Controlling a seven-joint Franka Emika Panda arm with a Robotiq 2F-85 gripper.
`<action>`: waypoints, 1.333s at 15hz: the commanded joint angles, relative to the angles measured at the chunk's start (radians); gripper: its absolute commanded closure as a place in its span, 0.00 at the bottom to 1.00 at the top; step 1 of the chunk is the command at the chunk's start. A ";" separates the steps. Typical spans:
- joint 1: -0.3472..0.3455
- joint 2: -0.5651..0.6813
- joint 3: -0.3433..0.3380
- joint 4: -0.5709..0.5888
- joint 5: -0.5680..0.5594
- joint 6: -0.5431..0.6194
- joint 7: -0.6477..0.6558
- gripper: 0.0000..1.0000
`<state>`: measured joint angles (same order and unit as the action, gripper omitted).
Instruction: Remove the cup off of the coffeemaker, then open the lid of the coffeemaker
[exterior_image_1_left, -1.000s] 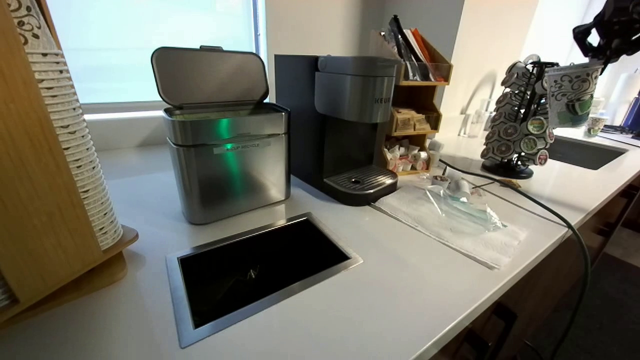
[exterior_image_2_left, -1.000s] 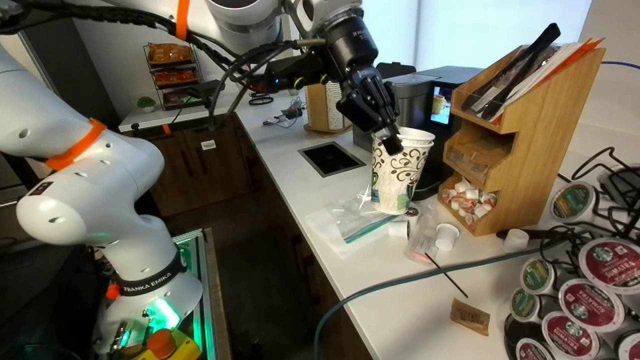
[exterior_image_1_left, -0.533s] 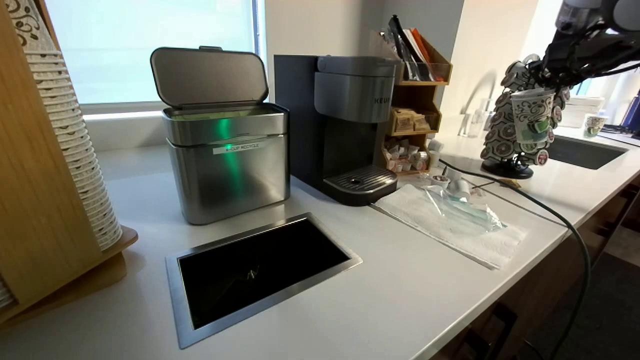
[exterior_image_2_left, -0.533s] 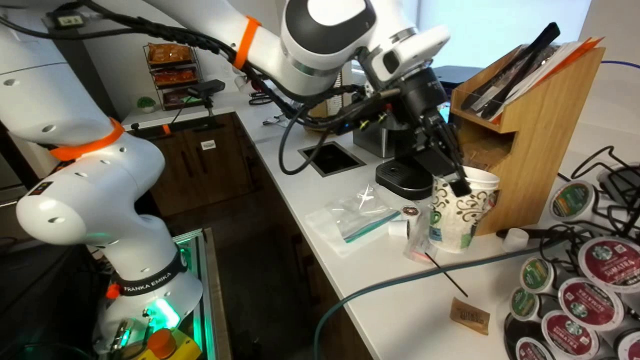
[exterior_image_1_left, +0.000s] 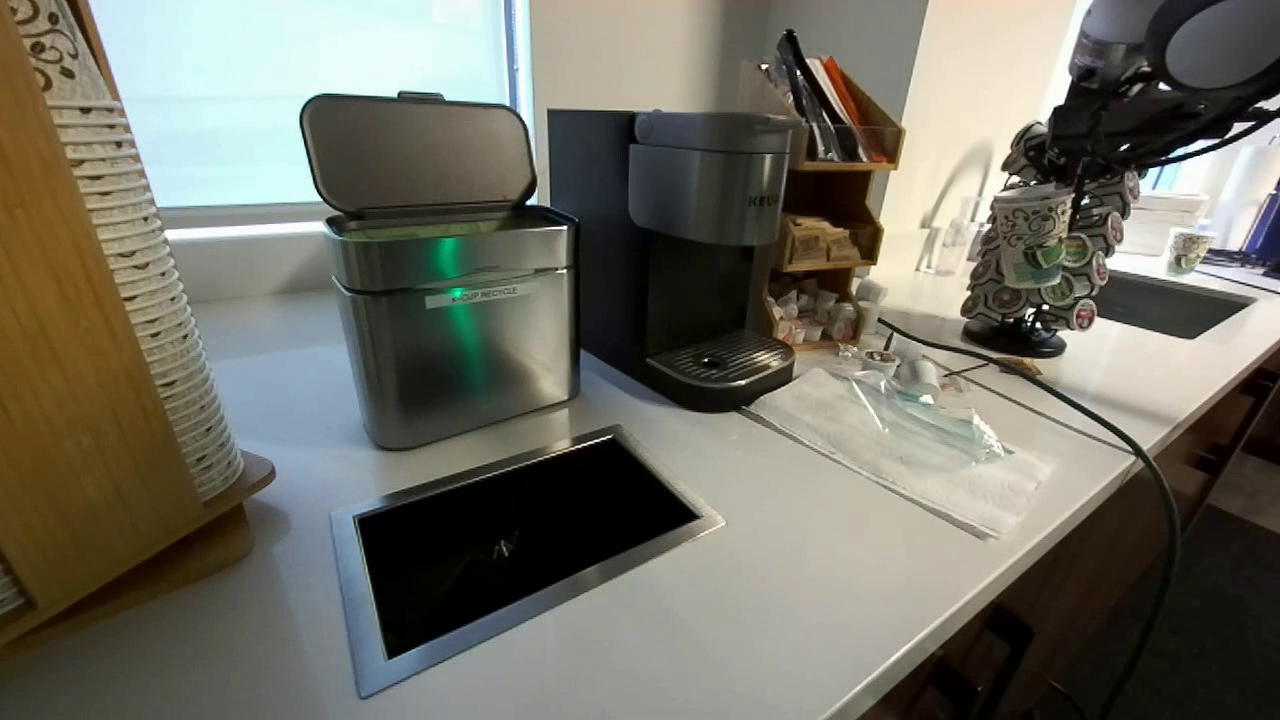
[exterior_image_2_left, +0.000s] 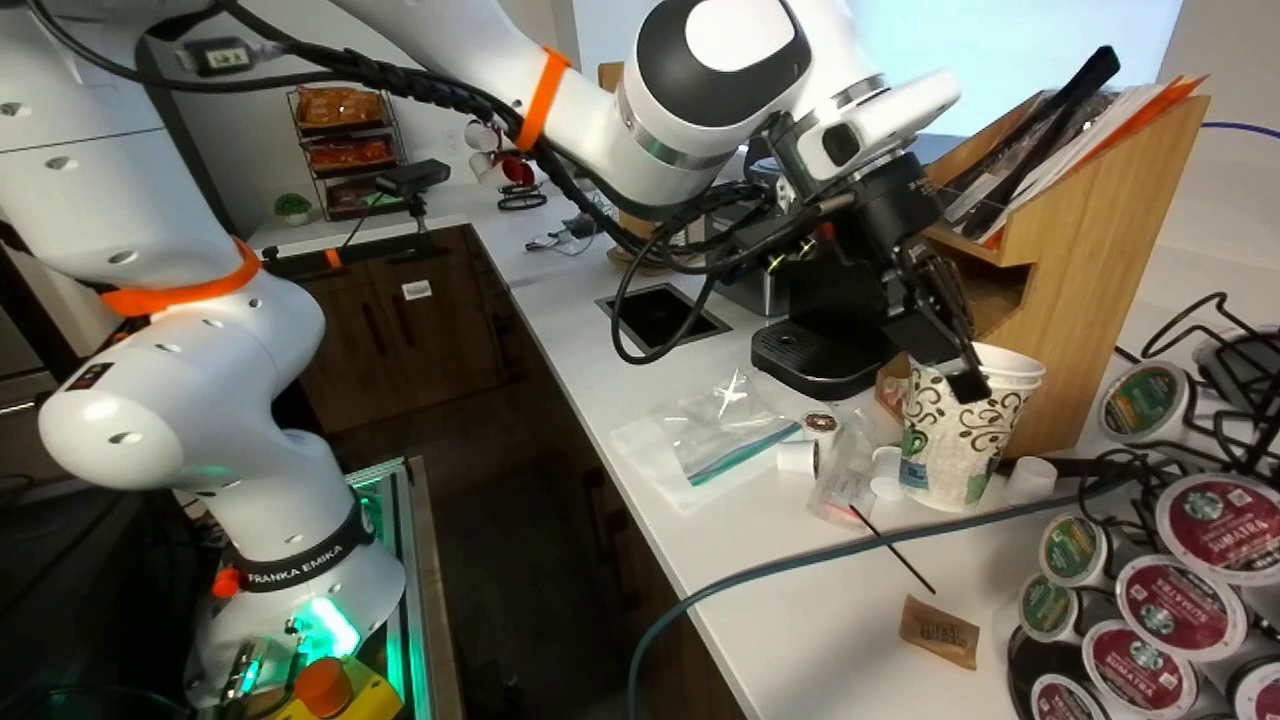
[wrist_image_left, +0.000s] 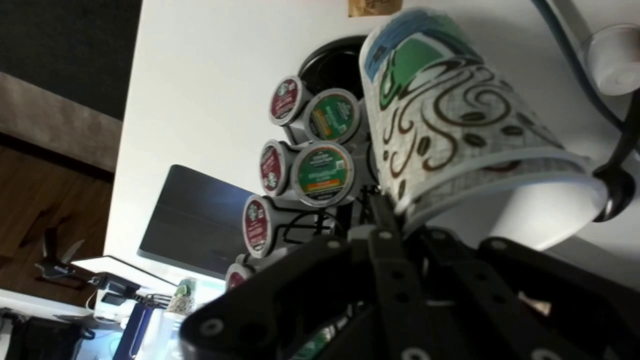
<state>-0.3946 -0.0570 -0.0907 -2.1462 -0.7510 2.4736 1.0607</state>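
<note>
- A white robot arm (exterior_image_2_left: 190, 400) reaches over a kitchen counter (exterior_image_2_left: 800, 640), its black gripper (wrist_image_left: 402, 227) clamped on the upper edge of a paper cup (exterior_image_2_left: 950, 440) printed with brown swirls.
- Mouth up, the paper cup hangs above the counter, to the right of the coffeemaker (exterior_image_1_left: 668, 240) and well apart from it in one exterior view.
- Atop the dark coffeemaker, the lid (exterior_image_1_left: 720, 132) lies closed over the rounded front.
- To the machine's left stands a brushed-steel bin (exterior_image_1_left: 460, 350), its hinged cover (exterior_image_1_left: 420, 155) raised and its front lit by a green glow.
- Nearer, a steel frame (exterior_image_1_left: 355, 590) rings a dark opening set into the counter.
- To the machine's right rises a tiered wooden organizer (exterior_image_2_left: 1120, 280); a white paper towel (exterior_image_1_left: 985, 500) lies nearer, a clear plastic bag (exterior_image_1_left: 930, 425) on top of it.
- At far right in an exterior view, a pod carousel (exterior_image_1_left: 1010, 340) shows partly behind the paper cup; the wrist view catches its green- and maroon-topped pods (wrist_image_left: 322, 172).
- At the left edge, stacked cups (exterior_image_1_left: 165, 320) fill a wooden holder (exterior_image_1_left: 90, 350).
</note>
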 joint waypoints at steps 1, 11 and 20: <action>0.084 0.068 -0.051 0.022 0.195 0.111 -0.029 0.99; 0.110 0.201 -0.102 0.128 -0.196 0.270 0.342 0.94; 0.128 0.248 -0.078 0.090 -0.191 0.260 0.364 0.99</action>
<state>-0.2778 0.1739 -0.1746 -2.0374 -0.9432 2.7436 1.3942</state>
